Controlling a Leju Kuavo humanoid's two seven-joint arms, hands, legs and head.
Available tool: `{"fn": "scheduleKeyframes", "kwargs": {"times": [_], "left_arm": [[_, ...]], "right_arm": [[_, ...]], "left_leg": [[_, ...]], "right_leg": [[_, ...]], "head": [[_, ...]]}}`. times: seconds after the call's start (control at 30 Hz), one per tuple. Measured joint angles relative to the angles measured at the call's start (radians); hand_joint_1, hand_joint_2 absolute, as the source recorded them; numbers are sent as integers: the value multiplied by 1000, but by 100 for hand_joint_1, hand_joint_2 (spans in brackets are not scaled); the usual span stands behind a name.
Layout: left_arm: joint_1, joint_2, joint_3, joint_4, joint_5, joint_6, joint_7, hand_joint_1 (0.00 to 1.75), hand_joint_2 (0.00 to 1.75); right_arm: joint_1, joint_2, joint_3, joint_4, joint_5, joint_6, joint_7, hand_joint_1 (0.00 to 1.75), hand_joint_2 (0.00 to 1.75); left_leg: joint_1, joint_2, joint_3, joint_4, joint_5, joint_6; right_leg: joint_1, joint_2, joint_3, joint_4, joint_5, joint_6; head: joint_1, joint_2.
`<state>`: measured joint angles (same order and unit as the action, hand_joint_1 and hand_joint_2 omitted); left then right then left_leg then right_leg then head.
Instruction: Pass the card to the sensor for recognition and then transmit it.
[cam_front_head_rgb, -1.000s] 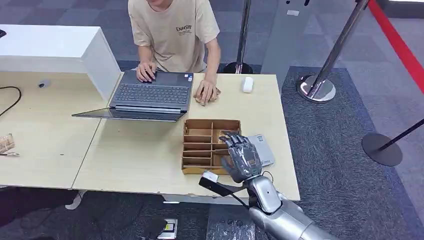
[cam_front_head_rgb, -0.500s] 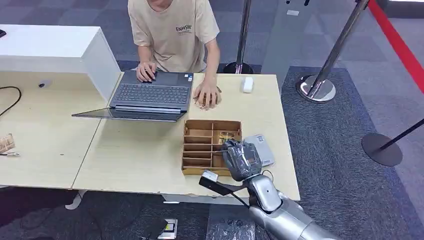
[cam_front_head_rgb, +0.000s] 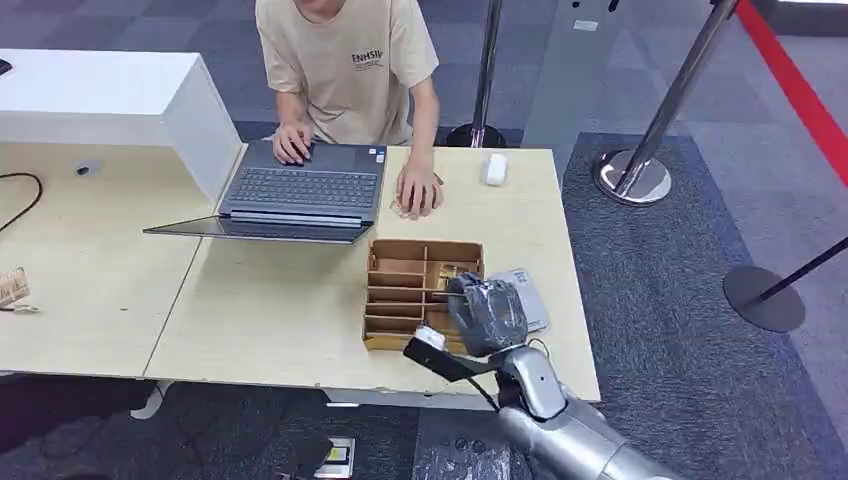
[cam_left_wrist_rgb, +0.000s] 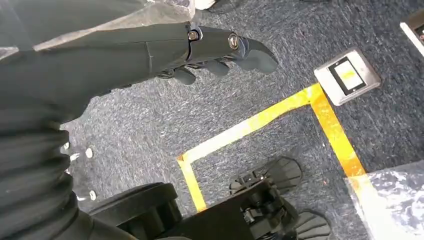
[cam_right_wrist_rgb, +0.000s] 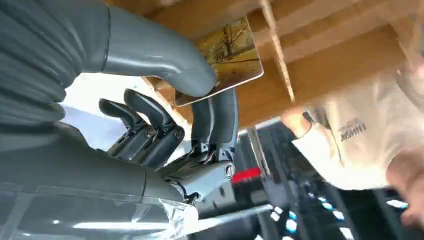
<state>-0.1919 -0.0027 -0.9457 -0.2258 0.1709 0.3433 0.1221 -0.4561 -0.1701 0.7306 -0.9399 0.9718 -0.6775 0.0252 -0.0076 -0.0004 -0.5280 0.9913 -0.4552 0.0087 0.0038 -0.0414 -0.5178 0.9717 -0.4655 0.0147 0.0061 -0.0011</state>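
Head view: right robot hand (cam_front_head_rgb: 488, 315) down over the right-hand compartments of the wooden tray (cam_front_head_rgb: 398, 280), fingers curled in; whatever sits inside the curl hidden from this height. Tray on the pale counter (cam_front_head_rgb: 280, 310), near its front right part. Grey sensor (cam_front_head_rgb: 527, 296) flat on the counter, just beside the tray's right wall and partly under the hand. Silver right arm (cam_front_head_rgb: 560, 425) rising from below the counter's front edge. Open laptop (cam_front_head_rgb: 300, 190) further back, a person in a beige shirt (cam_front_head_rgb: 350, 65) behind it, one hand (cam_front_head_rgb: 292, 145) on the keyboard, the other hand (cam_front_head_rgb: 418, 190) flat on the counter. Small white object (cam_front_head_rgb: 494, 168) near the far edge. Chrome posts (cam_front_head_rgb: 650, 130) on the dark carpet to the right.

Left wrist view: left robot hand (cam_left_wrist_rgb: 210, 50) hanging over grey carpet (cam_left_wrist_rgb: 280, 95), fingers slightly bent and apart, nothing in them. Yellow floor tape (cam_left_wrist_rgb: 260, 122) in an angle on the carpet, a floor socket plate (cam_left_wrist_rgb: 347, 76) beside it.

Right wrist view: card (cam_right_wrist_rgb: 230, 57) with a yellowish tree picture pinched between the thick grey thumb (cam_right_wrist_rgb: 165, 62) and two darker fingers (cam_right_wrist_rgb: 217, 117) of the right robot hand (cam_right_wrist_rgb: 190, 107), other fingers curled lower. Card close against the wooden dividers (cam_right_wrist_rgb: 320, 50) of the tray; touching them or not, cannot tell. Blurred beige shirt and dark room with bright lights beyond.
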Motion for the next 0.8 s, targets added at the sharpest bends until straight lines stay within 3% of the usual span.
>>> {"fn": "scheduleKeyframes", "kwargs": {"times": [0.17, 0.43, 0.5, 0.6, 0.7, 0.8], "left_arm": [[8, 0, 5, 0, -4, 7, -8, 0, 175], [13, 0, 6, 0, -9, 9, -8, 0, 175], [13, 0, 6, 0, -13, 10, -11, 0, 175], [13, 0, 6, 0, -21, 10, -12, 0, 175], [10, -2, 6, 0, -34, 5, -12, 0, 175], [0, -4, 5, 0, -48, -6, -11, 0, 175]], "right_arm": [[-33, 0, -56, -154, -146, 16, -15, 175, 175], [-58, -5, -107, -315, -166, 32, -7, 175, 175], [-66, -6, -115, -351, -294, 20, -74, 175, 175], [-147, -6, -135, -420, -488, 85, -95, 175, 175], [-251, -3, -145, -452, -544, 165, -91, 175, 175], [-379, 13, -146, -415, -567, 219, -130, 175, 175]], "left_leg": [[0, 0, 0, 0, 0, 0], [0, 0, 1, 0, 0, 0], [-1, 0, 0, 0, 0, 0], [-1, 0, -1, 0, 1, 0], [-1, 1, -2, 0, 2, 1], [-1, 0, -3, 0, 3, 0]], "right_leg": [[0, 0, 0, 0, 0, 0], [0, 0, 0, 0, 0, 0], [0, 0, 0, 0, 1, 0], [-1, 1, -2, 1, 1, 1], [-1, 1, -2, 1, 2, 1], [-1, 1, -3, 1, 3, 1]], "head": [[0, 0], [1, 0], [0, 0], [0, 0], [1, 0], [0, 0]]}}
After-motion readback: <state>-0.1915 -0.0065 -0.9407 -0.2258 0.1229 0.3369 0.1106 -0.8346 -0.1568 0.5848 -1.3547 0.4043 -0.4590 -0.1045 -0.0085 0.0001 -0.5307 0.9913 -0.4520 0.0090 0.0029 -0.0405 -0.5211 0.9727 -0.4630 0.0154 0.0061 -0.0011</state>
